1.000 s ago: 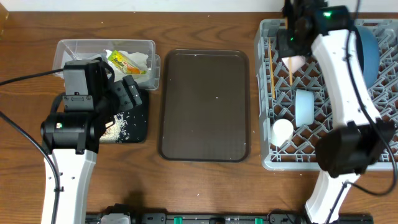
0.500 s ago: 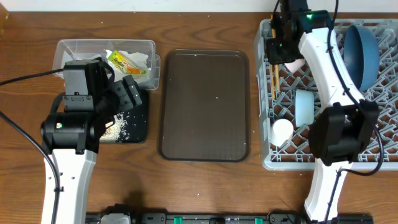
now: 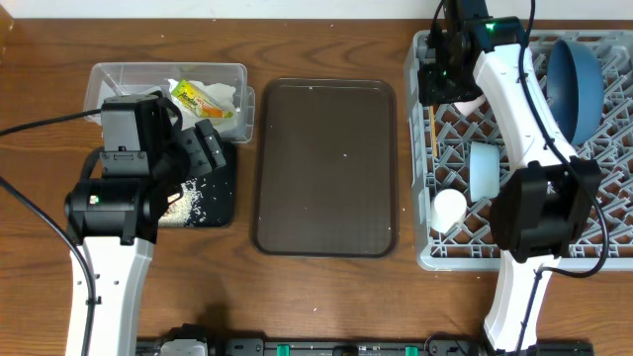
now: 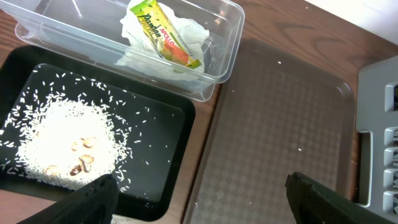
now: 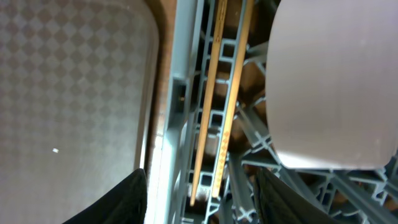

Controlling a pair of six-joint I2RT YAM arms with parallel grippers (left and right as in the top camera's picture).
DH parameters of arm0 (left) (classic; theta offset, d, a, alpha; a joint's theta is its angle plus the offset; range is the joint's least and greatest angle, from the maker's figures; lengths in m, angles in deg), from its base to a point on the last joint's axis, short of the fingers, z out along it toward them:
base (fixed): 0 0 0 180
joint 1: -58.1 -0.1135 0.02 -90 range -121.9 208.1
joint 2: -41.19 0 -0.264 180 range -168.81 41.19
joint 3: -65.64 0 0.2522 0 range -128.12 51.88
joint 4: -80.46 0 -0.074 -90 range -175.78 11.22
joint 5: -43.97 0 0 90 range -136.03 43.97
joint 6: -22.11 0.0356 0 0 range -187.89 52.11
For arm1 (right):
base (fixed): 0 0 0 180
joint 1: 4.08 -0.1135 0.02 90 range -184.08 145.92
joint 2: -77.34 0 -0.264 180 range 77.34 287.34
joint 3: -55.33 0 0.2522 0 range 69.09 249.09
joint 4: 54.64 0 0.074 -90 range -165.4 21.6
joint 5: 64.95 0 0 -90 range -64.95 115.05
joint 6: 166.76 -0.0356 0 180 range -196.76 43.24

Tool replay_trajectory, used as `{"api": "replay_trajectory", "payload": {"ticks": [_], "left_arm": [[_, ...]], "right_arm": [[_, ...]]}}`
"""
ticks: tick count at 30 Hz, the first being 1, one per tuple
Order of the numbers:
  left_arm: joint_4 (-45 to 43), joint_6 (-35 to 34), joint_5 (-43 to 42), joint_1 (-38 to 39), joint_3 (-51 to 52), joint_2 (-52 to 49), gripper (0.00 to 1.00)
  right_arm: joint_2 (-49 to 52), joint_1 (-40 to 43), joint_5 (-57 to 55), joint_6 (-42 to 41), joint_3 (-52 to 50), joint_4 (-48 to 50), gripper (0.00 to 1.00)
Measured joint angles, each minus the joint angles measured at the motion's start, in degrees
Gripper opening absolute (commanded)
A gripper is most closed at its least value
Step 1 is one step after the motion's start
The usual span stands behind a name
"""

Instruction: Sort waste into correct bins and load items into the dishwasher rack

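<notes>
My right gripper (image 3: 442, 77) hovers open over the grey dishwasher rack's (image 3: 423, 252) far left corner. In the right wrist view two wooden chopsticks (image 5: 219, 93) lie on the lattice between its spread fingers (image 5: 127, 199), touching neither. The cream bowl (image 5: 329, 81) sits just to their right. In the rack stand the dark blue bowl (image 3: 579, 74), light blue bowl (image 3: 483, 170) and white cup (image 3: 449, 208). My left gripper (image 4: 214, 202) is open and empty above the black tray (image 4: 155, 130), which holds rice scraps (image 4: 62, 143). The clear tub (image 4: 231, 37) holds napkins (image 4: 189, 31) and the wrapper (image 4: 163, 34).
A large dark brown serving tray (image 3: 326, 168) lies between the bins and the rack, with nothing on it. The left arm's body covers part of the black tray (image 3: 216, 193) in the overhead view. Cables run off the table's left side.
My right gripper carried one of the chopsticks left to the rack's far left corner and then opened; they now lie on the lattice. The left arm stayed still.
</notes>
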Motion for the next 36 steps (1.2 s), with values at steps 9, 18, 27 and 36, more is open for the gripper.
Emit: {"api": "replay_trajectory", "payload": {"ticks": [9,18,27,36], "left_arm": [[0.0,0.0,0.0,0.0,0.0,0.0,0.89],[0.0,0.0,0.0,0.0,0.0,0.0,0.89],[0.0,0.0,0.0,0.0,0.0,0.0,0.89],[0.0,0.0,0.0,0.0,0.0,0.0,0.89]], "right_arm": [[-14.99,-0.79,4.57,-1.46,-0.11,-3.54,0.99],[-35.19,-2.73,6.84,-4.07,0.26,-5.73,0.99],[-46.77,-2.75,1.03,-2.08,0.24,-8.07,0.99],[-54.73,-2.23,-9.84,-1.14,-3.96,-6.1,0.99]]}}
